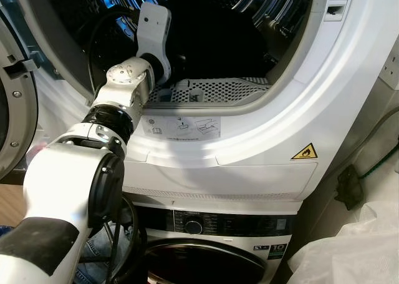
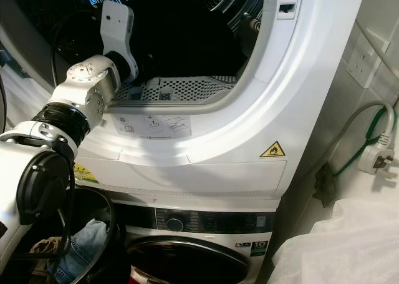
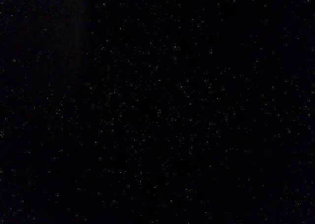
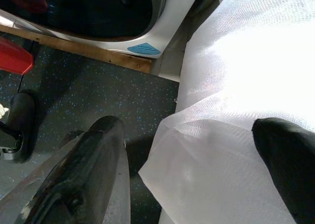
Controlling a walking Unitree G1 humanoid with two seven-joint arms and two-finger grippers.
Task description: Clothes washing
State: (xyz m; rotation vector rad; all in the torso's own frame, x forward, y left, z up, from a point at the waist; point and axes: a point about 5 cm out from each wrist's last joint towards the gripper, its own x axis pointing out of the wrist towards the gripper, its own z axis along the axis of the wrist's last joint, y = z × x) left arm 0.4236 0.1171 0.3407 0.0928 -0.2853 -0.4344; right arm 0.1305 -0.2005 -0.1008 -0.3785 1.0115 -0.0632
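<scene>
A white dryer [image 1: 249, 153] sits stacked on a washing machine [image 1: 206, 225]. Its door [image 1: 12, 109] is swung open to the left, and the drum [image 1: 212, 34] is dark inside. My left arm [image 1: 124, 78] reaches up over the door sill, with its wrist [image 1: 154, 28] inside the drum opening above the perforated lint filter [image 1: 212, 90]. The hand end is lost in the drum's darkness, and the left wrist view is black. My right gripper [image 4: 189, 135] hangs low and open over the speckled floor [image 4: 98, 91] and a white plastic bag [image 4: 236, 86]. Nothing is between its fingers [image 4: 98, 155].
A black basket with blue jeans [image 2: 87, 234] stands on the floor at lower left, under my left arm. A white plastic bag [image 1: 355, 246] lies at lower right, next to the washer. On the right wall, a plug [image 2: 380, 159] hangs on a green and grey cable.
</scene>
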